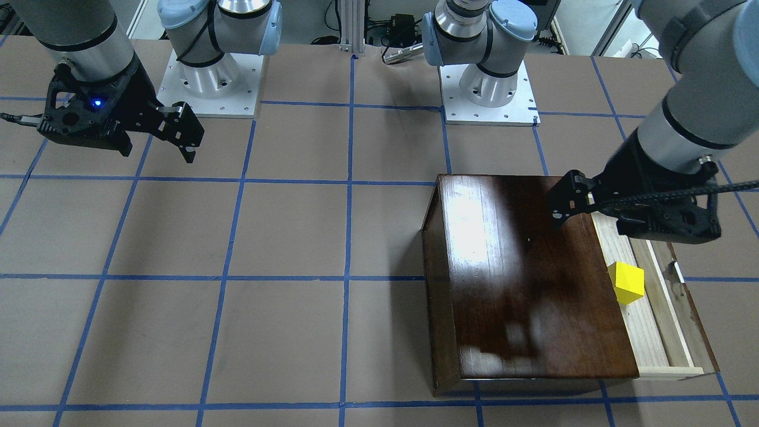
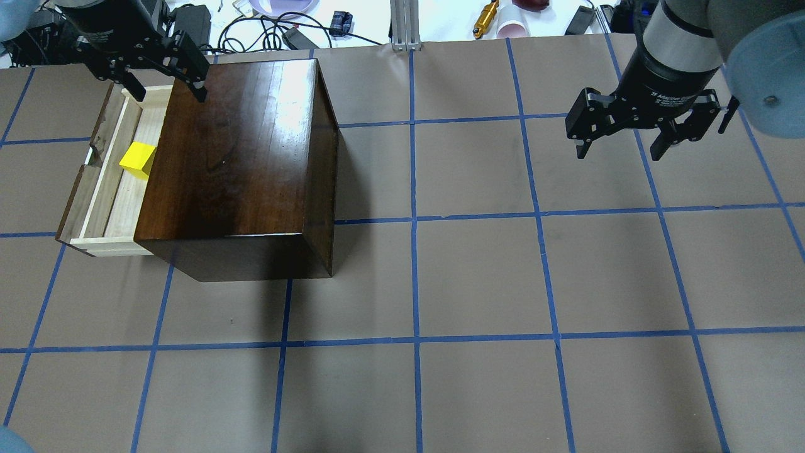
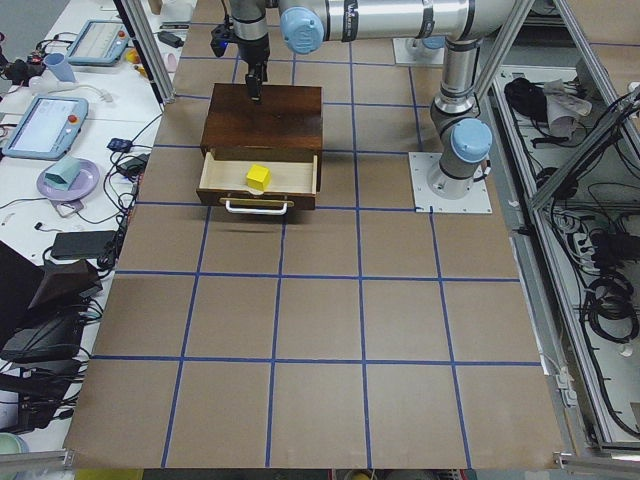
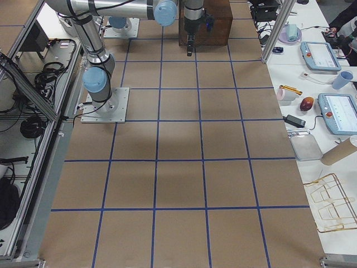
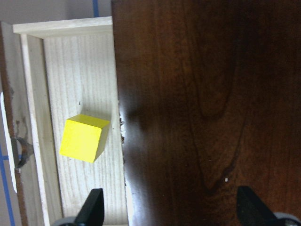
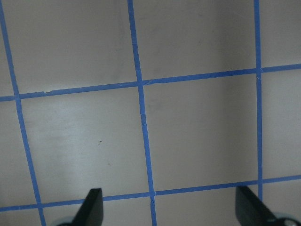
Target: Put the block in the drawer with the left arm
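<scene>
The yellow block point(image 2: 138, 158) lies in the open drawer point(image 2: 119, 207), close against the dark wooden box point(image 2: 239, 157). It also shows in the front view point(image 1: 626, 283), the exterior left view point(image 3: 258, 178) and the left wrist view point(image 5: 83, 138). My left gripper point(image 2: 170, 95) is open and empty. It hovers above the box's edge over the drawer, clear of the block, with one fingertip over the drawer and one over the box top point(image 5: 211, 94). My right gripper point(image 2: 619, 151) is open and empty above bare table, far from the box.
The drawer's dark front with its metal pull point(image 3: 257, 207) sticks out of the box on the robot's left. Both arm bases point(image 1: 210, 77) stand at the robot's side of the table. Cables and small items point(image 2: 270, 28) lie beyond the far edge. Blue tape lines grid the brown tabletop.
</scene>
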`<state>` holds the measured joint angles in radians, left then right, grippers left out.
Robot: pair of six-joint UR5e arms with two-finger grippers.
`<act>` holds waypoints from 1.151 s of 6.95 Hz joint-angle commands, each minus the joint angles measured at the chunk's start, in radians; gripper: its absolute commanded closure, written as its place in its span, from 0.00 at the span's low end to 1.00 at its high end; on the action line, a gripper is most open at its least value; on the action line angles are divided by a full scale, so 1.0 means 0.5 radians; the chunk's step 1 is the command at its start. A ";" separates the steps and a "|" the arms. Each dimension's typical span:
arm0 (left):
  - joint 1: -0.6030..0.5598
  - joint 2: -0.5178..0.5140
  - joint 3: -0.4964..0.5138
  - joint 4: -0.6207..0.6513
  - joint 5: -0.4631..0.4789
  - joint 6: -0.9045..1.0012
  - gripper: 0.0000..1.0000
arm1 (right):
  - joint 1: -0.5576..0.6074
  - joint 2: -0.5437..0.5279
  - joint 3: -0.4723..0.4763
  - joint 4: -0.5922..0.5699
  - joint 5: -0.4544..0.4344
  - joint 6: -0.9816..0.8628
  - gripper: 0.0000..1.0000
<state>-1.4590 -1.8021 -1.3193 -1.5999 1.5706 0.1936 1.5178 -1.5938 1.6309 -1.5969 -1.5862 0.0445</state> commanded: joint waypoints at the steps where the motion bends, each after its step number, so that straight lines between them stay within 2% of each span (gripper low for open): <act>1: -0.174 0.027 -0.070 -0.006 0.016 -0.230 0.00 | 0.002 0.000 0.000 0.000 0.000 0.000 0.00; 4: -0.187 0.158 -0.315 -0.015 0.009 -0.215 0.00 | 0.002 0.000 0.000 0.000 0.000 0.000 0.00; 8: -0.175 0.217 -0.319 -0.049 -0.003 -0.215 0.00 | -0.001 0.000 0.000 0.000 0.000 0.000 0.00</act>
<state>-1.5476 -1.6974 -1.4789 -1.6218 1.5721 0.0859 1.5181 -1.5938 1.6306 -1.5969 -1.5861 0.0445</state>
